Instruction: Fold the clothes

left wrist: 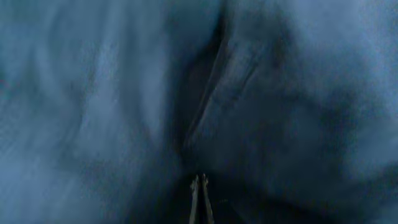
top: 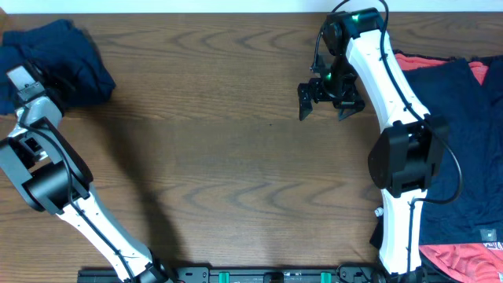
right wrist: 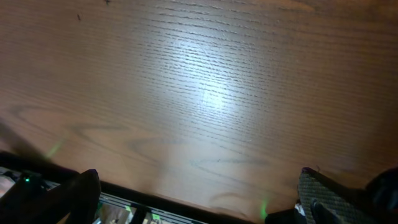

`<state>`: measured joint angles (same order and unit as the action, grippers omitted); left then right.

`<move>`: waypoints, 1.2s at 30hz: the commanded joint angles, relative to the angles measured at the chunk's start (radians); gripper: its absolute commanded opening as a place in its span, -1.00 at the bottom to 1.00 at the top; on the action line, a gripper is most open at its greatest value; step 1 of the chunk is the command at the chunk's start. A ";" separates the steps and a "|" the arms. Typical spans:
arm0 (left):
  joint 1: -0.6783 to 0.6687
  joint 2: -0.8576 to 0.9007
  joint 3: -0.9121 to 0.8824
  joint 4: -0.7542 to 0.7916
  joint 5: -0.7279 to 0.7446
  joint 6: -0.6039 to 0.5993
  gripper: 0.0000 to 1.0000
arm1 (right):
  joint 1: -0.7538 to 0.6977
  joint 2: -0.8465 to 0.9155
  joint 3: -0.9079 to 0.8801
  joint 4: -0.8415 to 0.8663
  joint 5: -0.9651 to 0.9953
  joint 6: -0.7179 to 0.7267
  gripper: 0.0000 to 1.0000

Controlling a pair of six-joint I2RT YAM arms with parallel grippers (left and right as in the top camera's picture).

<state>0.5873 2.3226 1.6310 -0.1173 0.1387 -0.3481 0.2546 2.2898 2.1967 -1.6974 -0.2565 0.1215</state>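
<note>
A wooden worktop (top: 220,157) is filling the overhead view, with one robot arm reaching in from each side of its near edge.

A crumpled navy garment (top: 75,55) is lying bunched in the far left corner of the worktop. The left gripper (left wrist: 198,186) is pressing into it with its two fingers clenched tightly together. In the left wrist view, blurred dark blue cloth is filling the whole picture around the fingertips, so whether any fabric is caught between them cannot be told.

The right gripper (top: 323,114) is hovering over bare wood towards the far edge, right of centre, with its jaws released and standing wide apart, holding nothing. In the right wrist view, its fingers (right wrist: 317,193) are showing at the bottom corners, with only lit wood grain between them.

A heap of clothes (top: 464,118) is lying along the right edge of the worktop (mostly dark navy). A coral-red piece (top: 416,61) is peeking out at its far side, and another coral-red piece (top: 464,255) is showing near the near right corner. The right arm (top: 393,118) is crossing the inner side of this heap.
</note>
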 commanded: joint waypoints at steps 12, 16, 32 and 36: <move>0.020 0.023 -0.006 -0.415 -0.014 -0.256 -0.88 | 0.022 -0.011 -0.001 -0.001 -0.002 -0.026 0.99; 0.020 0.006 0.020 -0.345 0.084 -0.161 -0.88 | 0.022 -0.011 -0.001 -0.001 0.016 -0.034 0.99; -0.008 -0.307 0.038 -0.216 0.213 -0.164 -0.88 | 0.020 -0.011 -0.001 0.011 0.021 -0.034 0.99; -0.013 -0.323 0.037 -0.195 0.211 -0.165 -0.87 | 0.019 -0.011 -0.001 0.008 0.021 -0.034 0.99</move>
<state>0.5770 1.9907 1.6665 -0.3080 0.3386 -0.5228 0.2546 2.2898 2.1967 -1.6859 -0.2386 0.1013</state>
